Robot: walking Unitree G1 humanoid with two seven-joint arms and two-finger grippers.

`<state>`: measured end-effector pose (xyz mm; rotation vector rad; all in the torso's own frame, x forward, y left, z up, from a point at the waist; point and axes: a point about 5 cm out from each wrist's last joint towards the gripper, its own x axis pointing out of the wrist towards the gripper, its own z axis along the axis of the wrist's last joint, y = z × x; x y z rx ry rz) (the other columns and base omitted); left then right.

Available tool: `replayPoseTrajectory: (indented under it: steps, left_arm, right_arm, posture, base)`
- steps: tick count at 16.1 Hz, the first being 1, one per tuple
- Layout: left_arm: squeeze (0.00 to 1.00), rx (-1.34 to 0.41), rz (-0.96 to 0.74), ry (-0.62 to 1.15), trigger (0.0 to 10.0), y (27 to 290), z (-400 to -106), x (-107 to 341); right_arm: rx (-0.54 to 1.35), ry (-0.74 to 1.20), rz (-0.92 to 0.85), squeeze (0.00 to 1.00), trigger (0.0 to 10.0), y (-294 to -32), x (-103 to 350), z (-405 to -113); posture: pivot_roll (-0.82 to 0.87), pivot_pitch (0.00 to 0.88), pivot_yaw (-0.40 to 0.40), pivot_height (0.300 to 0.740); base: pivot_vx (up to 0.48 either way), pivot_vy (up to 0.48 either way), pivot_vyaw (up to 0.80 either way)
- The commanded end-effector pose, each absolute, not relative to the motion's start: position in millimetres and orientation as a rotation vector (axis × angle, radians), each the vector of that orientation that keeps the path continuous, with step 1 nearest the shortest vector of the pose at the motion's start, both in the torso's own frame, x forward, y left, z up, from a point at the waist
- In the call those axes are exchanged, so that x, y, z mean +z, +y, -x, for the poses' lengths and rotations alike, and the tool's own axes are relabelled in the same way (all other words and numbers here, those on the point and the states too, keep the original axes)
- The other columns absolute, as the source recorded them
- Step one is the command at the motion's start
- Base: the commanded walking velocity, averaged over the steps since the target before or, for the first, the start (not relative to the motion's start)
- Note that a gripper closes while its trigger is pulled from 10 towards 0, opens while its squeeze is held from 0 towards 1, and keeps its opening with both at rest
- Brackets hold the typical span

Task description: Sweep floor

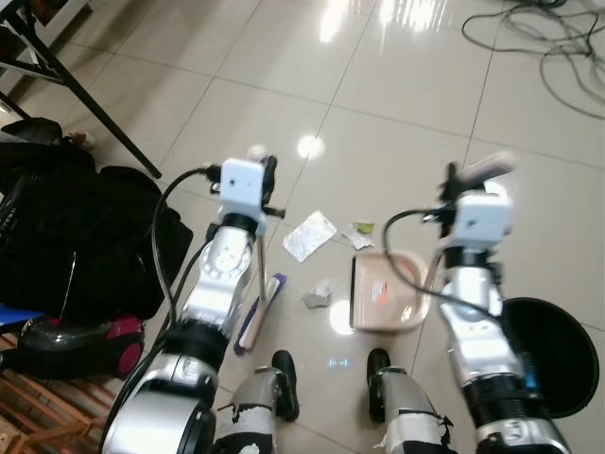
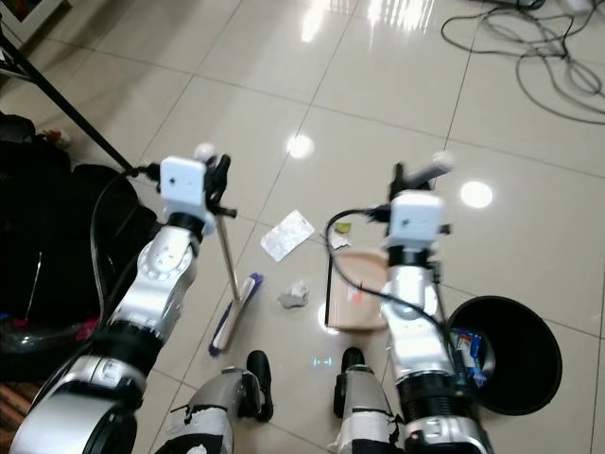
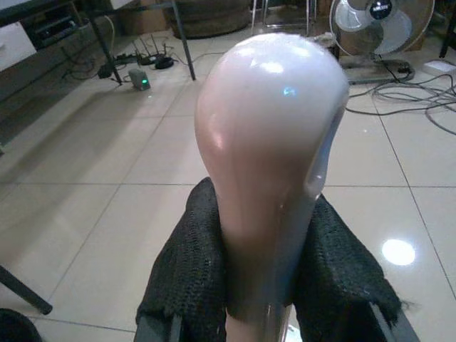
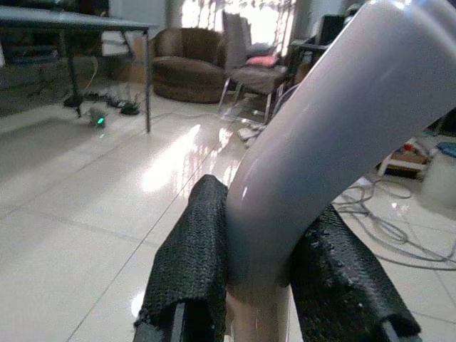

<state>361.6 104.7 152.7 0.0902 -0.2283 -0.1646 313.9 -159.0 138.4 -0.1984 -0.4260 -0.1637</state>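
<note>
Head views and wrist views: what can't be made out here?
- Small scraps beside the white foil wrapper: too small in the head views to identify.
- Contents of the round black bin: partly hidden by the right arm.
- Floor litter: blocked in the left wrist view by the pale pink broom handle in the left hand.
- Beige dustpan: hidden in the right wrist view by its grey handle in the right hand.

The black bin [image 1: 556,355] is wholly in frame at the lower right (the cables [image 1: 548,38] are cut off, upper right).
</note>
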Motion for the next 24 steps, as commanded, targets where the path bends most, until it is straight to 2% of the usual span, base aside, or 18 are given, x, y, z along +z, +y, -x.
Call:
replayPoseTrajectory:
  steps: [1,5,9,13,19,20,22,23,24]
  left_arm:
    - [0.0,-0.148,-0.044,-0.193,10.0,99,-363,147]
    - [0.0,-0.153,0.045,-0.198,10.0,79,-367,156]
    - [0.0,-0.171,0.322,-0.215,10.0,55,-369,177]
    - [0.0,-0.152,0.484,-0.283,10.0,61,-377,207]
    - [0.0,-0.264,0.277,-0.383,10.0,88,-385,230]
    - [0.0,-0.29,0.189,-0.402,10.0,100,-387,235]
    - [0.0,-0.297,0.15,-0.422,10.0,109,-386,239]
    - [0.0,-0.292,0.093,-0.43,10.0,127,-387,243]
    - [0.0,-0.293,0.085,-0.429,10.0,129,-387,244]
  right_arm:
    - [-0.145,-0.445,0.192,0.0,10.0,-146,136,-314]
    - [-0.169,-0.431,0.174,0.0,10.0,-137,131,-316]
    - [-0.196,-0.43,0.136,0.0,10.0,-132,132,-320]
    - [-0.202,-0.438,0.122,0.0,10.0,-133,134,-323]
    - [-0.211,-0.462,0.111,0.0,10.0,-150,144,-327]
    - [-0.23,-0.461,0.103,0.0,10.0,-157,146,-328]
    - [-0.239,-0.461,0.096,0.0,10.0,-161,147,-327]
    - [-0.258,-0.457,0.078,0.0,10.0,-166,147,-325]
    - [-0.26,-0.457,0.075,0.0,10.0,-167,147,-325]
  posture:
    - [0.07,0.397,0.131,0.74]
    - [0.07,0.4,0.137,0.74]
    - [0.06,0.389,0.129,0.74]
    - [0.05,0.355,0.115,0.74]
    - [0.02,0.272,0.068,0.74]
    - [0.0,0.25,0.055,0.74]
    - [0.0,0.228,0.058,0.74]
    - [-0.01,0.205,0.06,0.74]
    - [-0.01,0.201,0.06,0.74]
  base:
    - [0.0,0.0,0.0]
    - [0.0,0.0,0.0]
    - [0.0,0.0,0.0]
    - [0.0,0.0,0.0]
    - [0.0,0.0,0.0]
    - [0.0,0.0,0.0]
    - [0.0,0.0,0.0]
    - [0.0,0.0,0.0]
    - [0.0,0.0,0.0]
